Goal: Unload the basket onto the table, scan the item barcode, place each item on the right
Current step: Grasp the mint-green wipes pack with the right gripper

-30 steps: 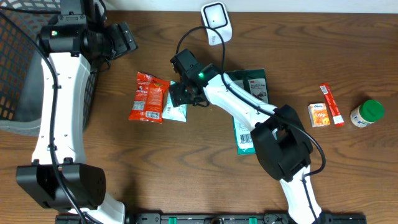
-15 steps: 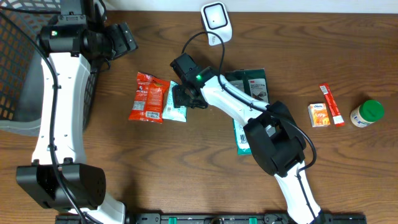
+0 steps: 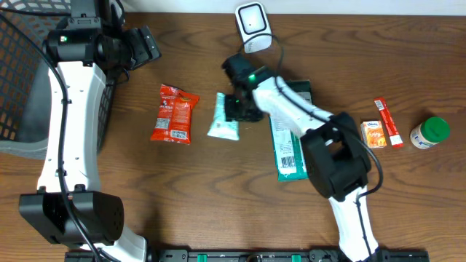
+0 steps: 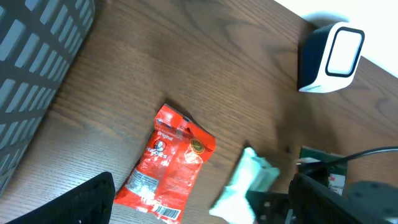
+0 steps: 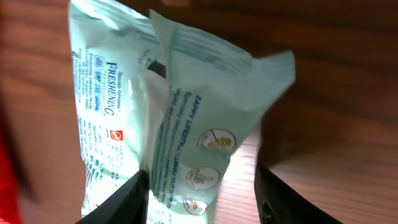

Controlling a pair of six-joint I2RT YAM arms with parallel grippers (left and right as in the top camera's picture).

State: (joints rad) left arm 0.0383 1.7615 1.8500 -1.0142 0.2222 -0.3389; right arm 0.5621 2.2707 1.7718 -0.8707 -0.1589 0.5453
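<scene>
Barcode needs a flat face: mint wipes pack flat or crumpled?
Crumpled: mint wipes pack creased lengthwise, one half raised, between the right gripper's fingers.

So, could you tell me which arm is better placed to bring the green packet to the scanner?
Right, probably: the right gripper is just left of the green packet, close to the scanner. The left gripper hangs open by the basket, well away.

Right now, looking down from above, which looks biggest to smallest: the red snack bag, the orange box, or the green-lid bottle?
1. Red snack bag, clearly largest.
2. Green-lid bottle.
3. Orange box.
</scene>
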